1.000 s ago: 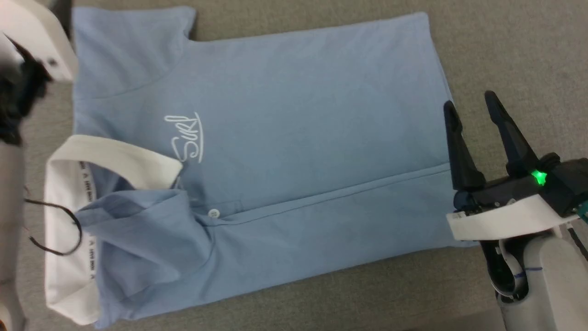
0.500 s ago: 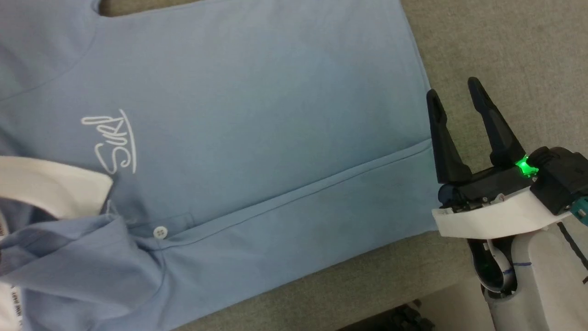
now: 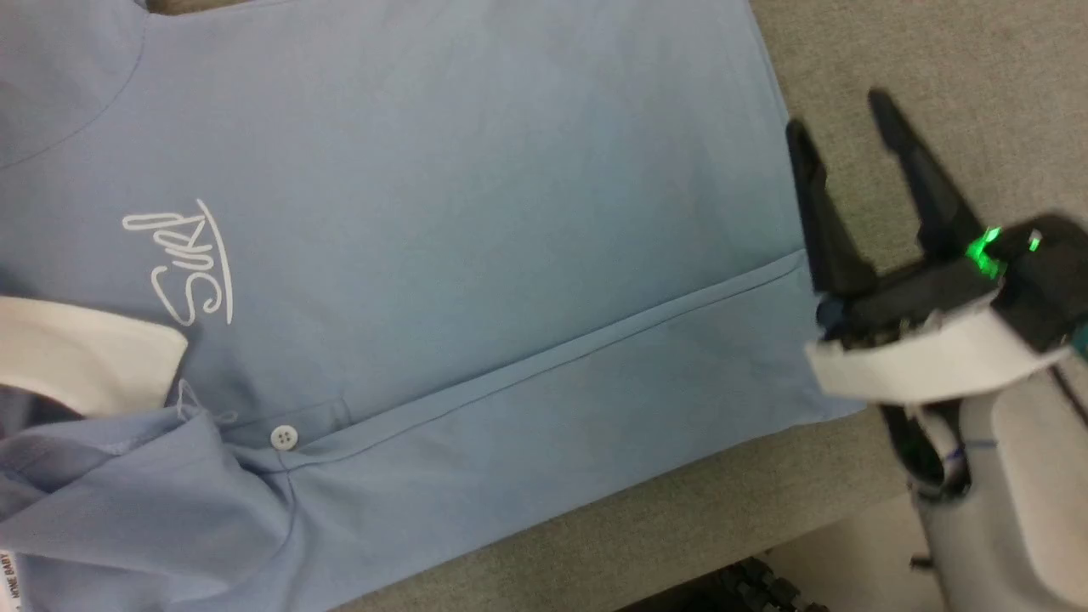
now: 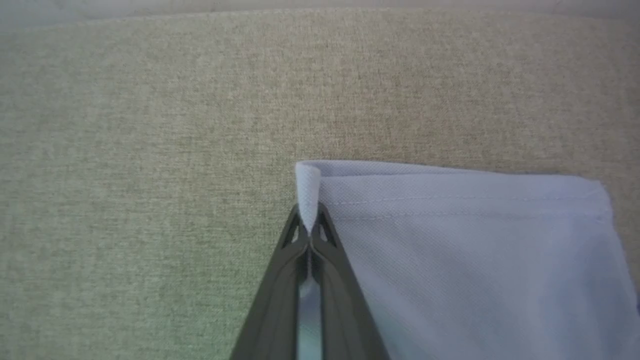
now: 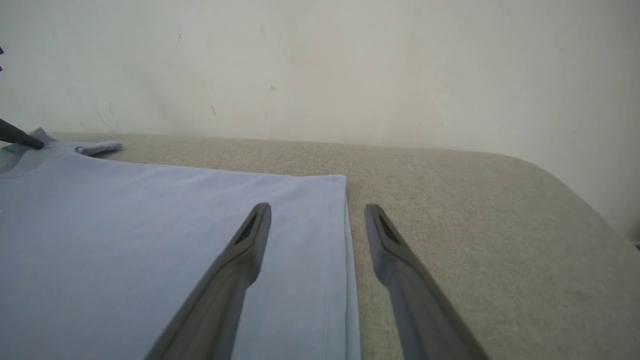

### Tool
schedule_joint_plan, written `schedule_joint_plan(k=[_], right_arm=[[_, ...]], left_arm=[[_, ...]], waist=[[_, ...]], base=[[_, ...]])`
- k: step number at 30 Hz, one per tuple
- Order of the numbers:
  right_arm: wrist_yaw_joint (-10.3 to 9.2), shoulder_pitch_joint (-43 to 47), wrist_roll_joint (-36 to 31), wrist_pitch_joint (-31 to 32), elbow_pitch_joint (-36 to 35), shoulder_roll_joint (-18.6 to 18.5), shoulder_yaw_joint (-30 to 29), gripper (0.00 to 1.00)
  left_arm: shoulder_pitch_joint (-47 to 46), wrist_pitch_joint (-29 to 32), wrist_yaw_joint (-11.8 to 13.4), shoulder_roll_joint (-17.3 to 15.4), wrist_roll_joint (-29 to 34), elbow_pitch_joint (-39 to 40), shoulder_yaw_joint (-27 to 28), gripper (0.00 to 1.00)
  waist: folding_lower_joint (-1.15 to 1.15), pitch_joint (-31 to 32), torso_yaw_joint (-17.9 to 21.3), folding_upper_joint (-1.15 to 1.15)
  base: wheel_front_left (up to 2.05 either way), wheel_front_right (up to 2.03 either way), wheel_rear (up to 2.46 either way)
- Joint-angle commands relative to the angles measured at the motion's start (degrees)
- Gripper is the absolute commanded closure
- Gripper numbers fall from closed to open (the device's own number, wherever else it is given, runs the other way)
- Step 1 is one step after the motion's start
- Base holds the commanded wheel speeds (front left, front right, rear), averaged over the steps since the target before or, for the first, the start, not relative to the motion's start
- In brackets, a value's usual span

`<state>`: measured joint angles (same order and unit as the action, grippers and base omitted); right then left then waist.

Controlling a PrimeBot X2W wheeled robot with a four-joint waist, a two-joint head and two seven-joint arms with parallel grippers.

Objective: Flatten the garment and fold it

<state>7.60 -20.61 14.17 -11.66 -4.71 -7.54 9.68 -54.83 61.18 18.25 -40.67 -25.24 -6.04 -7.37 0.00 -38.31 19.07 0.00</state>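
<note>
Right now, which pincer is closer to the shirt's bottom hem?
Right. The right pincer is open astride the hem, one finger over the shirt, one over the grey surface. The left pincer is shut on a sleeve edge, far across the shirt.

A flat, grey-beige bench (image 5: 450, 210) covered in coarse woven fabric runs back to a plain off-white wall (image 5: 320, 65) that bears a few small dark specks and faint scuffs. In the right wrist view the bench's far corner is rounded. Past the bench's near edge lies a strip of pale floor (image 3: 841, 544), with a blurred dark object (image 3: 748, 591) just beside it. The light is soft and even, without hard shadows.
</note>
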Motion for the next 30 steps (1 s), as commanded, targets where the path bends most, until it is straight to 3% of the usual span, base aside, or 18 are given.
schedule_joint_plan(k=[1,7,14,18,24,25,26,28,29,30], right_arm=[[-0.11,-2.96,-0.66,0.47,-0.45,-0.49,0.03,0.00],[-0.11,-17.10,-1.51,9.30,5.28,0.18,-1.86,0.00],[-0.11,-34.16,-1.60,30.63,25.13,3.62,-7.66,0.00],[-0.11,-40.13,-2.80,40.83,34.15,4.38,-10.67,0.00],[-0.11,-44.62,-5.62,49.29,41.91,4.61,-12.23,0.00],[-0.11,-45.06,-6.26,50.26,42.75,4.62,-12.40,0.09],[-0.11,-45.40,-6.80,51.41,43.57,4.63,-12.29,0.54],[-0.11,-45.88,-8.02,53.91,44.78,4.64,-12.09,0.89],[-0.11,-45.99,-8.79,54.96,45.03,4.64,-11.96,1.00],[-0.11,-46.02,-9.08,55.70,45.03,4.65,-11.96,1.00]], left_arm=[[1.17,-0.89,-0.31,0.19,-0.18,0.33,-0.10,1.00],[0.34,-4.64,-2.00,1.91,-0.65,0.10,-1.20,1.00],[-1.89,-8.19,-4.22,5.01,-1.63,-1.43,-3.11,1.00],[-3.27,-9.55,-5.45,6.42,-1.98,-2.52,-4.28,1.00],[-3.90,-11.21,-6.99,6.82,-2.46,-4.27,-4.94,1.00],[-3.90,-11.41,-7.16,6.76,-2.52,-4.53,-4.96,1.00],[-3.91,-11.62,-7.29,6.76,-2.60,-4.79,-4.98,1.00],[-3.89,-12.01,-7.47,6.88,-2.83,-5.30,-4.98,1.00],[-3.84,-12.31,-7.57,6.95,-2.92,-5.56,-5.00,1.00],[-3.77,-12.84,-7.73,7.02,-2.95,-5.77,-5.02,1.00]], waist=[[0.00,0.13,-0.38,0.00],[0.00,0.54,-2.57,0.00],[0.00,0.32,-5.48,0.00],[0.00,-0.25,-7.07,0.00],[0.00,-0.60,-8.05,0.00],[0.00,-0.57,-8.07,0.00],[0.00,-0.52,-8.12,0.00],[0.00,-0.33,-8.17,0.00],[0.00,-0.15,-8.19,0.00],[0.00,0.10,-8.20,0.00]], base=[[0.00,0.00,0.00],[0.00,0.00,0.00],[0.00,0.00,0.00],[0.00,0.00,0.00],[0.00,0.00,0.00],[0.00,0.00,0.00],[0.00,0.00,0.00],[0.00,0.00,0.00],[0.00,0.00,0.00],[0.00,0.00,0.00]])
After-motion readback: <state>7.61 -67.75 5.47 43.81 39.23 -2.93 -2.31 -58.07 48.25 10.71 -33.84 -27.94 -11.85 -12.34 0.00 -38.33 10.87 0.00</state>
